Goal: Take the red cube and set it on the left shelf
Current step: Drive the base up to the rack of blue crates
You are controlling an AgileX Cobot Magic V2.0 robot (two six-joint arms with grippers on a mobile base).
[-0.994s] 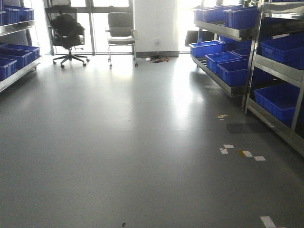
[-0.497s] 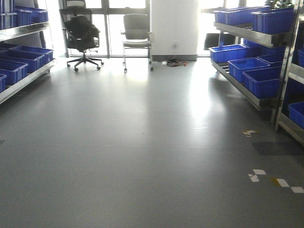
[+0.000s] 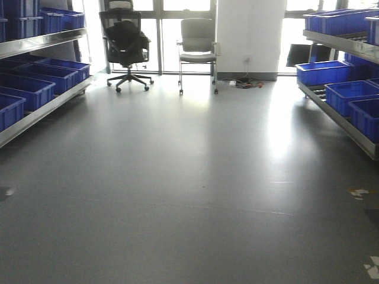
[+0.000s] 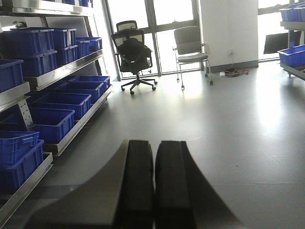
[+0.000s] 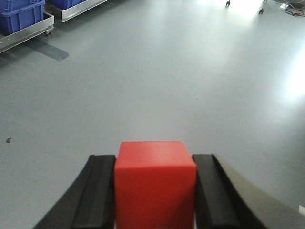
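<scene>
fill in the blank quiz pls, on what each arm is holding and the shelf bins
The right end effector is shut on a ____ cube.
The left end effector is shut and holds ____.
The bins on the left shelf are all ____ in colour.

Missing words: red; nothing; blue

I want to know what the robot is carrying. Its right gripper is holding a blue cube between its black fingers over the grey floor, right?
Nearly. The cube is red, not blue. The right wrist view shows the red cube held between the right gripper's black fingers over the grey floor.
</scene>
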